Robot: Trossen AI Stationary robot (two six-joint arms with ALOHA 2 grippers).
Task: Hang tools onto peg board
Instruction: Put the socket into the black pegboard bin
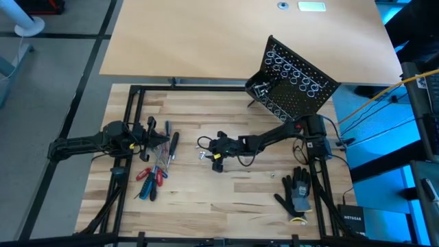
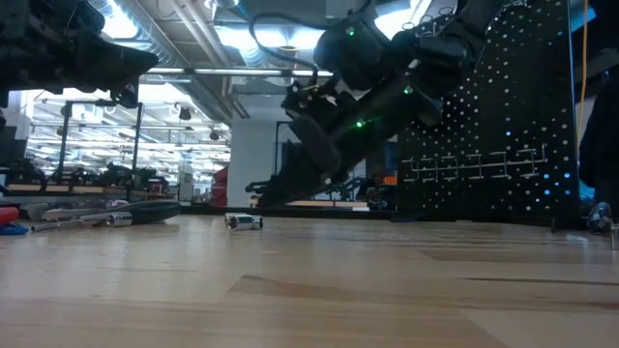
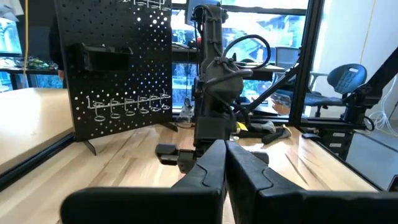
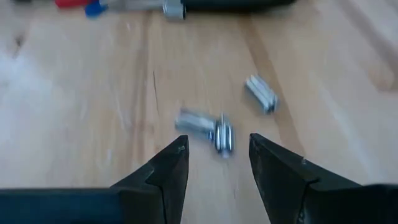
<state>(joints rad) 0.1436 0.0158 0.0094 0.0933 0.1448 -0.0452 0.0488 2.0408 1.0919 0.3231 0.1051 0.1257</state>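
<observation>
Two dark fingers (image 4: 177,171) of the right gripper (image 4: 217,165) stand apart and empty just above the wooden tabletop (image 1: 226,199), with small silver metal bits (image 4: 214,127) lying just ahead of the gap between them; one short bit (image 4: 260,93) lies a little farther off, tilted. In the high view this gripper (image 1: 209,152) hangs near the middle of the table, its arm reaching in from the right edge.

Screwdrivers (image 1: 152,180) with red and blue handles lie in a loose bunch toward the left side of the table, their long axes running roughly from the near edge toward the far edge, shafts pointing toward the far side. A longer tool with a black handle (image 1: 173,144) lies just beyond them, along the same line. The left gripper (image 1: 159,134) hovers over the far end of this bunch with its fingers (image 3: 214,165) pressed together and nothing between them.

The peg board (image 1: 295,81) stands at the far right corner of the wooden top, turned at an angle to the table's edges, its rows of silver wire rings (image 3: 127,107) bare and a small black tray (image 1: 259,88) on its left part. The right arm stretches between the board and the screwdrivers.

A black-and-grey work glove (image 1: 296,191) lies near the right edge, fingers toward the far side. Beside the near right corner sits a dark box marked NETGEAR (image 1: 354,218).
</observation>
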